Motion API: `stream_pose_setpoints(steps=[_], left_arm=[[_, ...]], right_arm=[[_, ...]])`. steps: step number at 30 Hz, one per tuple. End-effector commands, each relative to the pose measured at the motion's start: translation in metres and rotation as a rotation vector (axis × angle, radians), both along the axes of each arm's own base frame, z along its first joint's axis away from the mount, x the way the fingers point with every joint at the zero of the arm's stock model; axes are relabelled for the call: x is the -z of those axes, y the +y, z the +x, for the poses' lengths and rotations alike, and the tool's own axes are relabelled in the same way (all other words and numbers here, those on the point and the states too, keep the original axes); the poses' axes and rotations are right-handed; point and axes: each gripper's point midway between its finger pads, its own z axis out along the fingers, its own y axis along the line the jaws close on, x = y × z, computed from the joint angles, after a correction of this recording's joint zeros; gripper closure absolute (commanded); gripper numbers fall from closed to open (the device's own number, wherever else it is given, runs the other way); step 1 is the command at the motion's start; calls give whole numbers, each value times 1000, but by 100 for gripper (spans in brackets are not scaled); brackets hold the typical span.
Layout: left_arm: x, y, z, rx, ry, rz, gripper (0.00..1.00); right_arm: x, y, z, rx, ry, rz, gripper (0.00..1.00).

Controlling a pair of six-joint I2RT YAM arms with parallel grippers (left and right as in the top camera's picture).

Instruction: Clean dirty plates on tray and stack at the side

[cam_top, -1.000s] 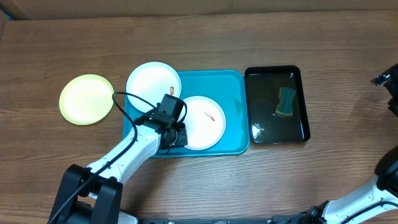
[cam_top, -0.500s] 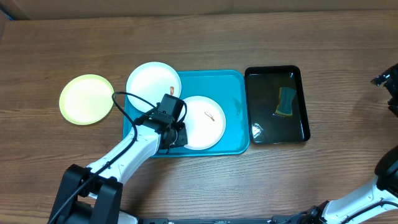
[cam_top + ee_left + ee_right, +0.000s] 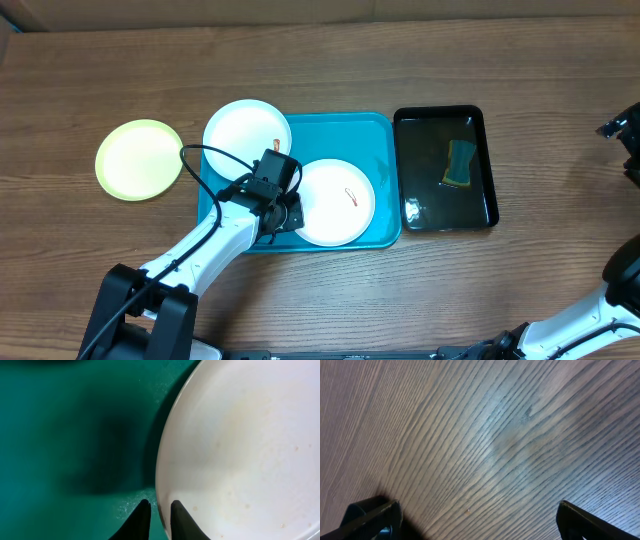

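The turquoise tray [image 3: 366, 131] holds a white plate [image 3: 338, 205] with a reddish smear. My left gripper [image 3: 288, 215] is shut on that plate's left rim; the left wrist view shows the rim [image 3: 165, 475] pinched between the fingertips [image 3: 160, 521] over the tray floor [image 3: 65, 450]. A second white plate [image 3: 245, 132] with a small smear lies over the tray's upper left corner. The lime-green plate [image 3: 139, 159] lies on the table to the left. My right gripper [image 3: 475, 520] is open and empty over bare wood; in the overhead view it is at the far right edge [image 3: 628, 135].
A glossy black tray [image 3: 482, 160] stands right of the turquoise tray, with water and a yellow-green sponge [image 3: 460, 163] in it. A cable [image 3: 205, 170] loops from the left arm over the tray's left side.
The white plate held by my left gripper has shifted right and slightly toward the front of the tray. The right arm has not moved.
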Motion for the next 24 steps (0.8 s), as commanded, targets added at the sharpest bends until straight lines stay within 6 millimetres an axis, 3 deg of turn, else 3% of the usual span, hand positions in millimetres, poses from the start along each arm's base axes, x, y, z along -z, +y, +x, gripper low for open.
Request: stream_pose_setpoints(steps=[1,12,15,24], left_arm=[[4,7,1,-4,-9,51,81],[4,8,0,-2,-11,61,89],[4,7,0,-1,-11,61,96],[4,6,2,-50,-12,44,96]], right_arm=[[-12,-2,4,3,-32,-18,0],[-12,-2,4,3,-32,-18,0],[-12,-2,4,3,-32,-18,0],[-12,-2,4,3,-32,-18,0]])
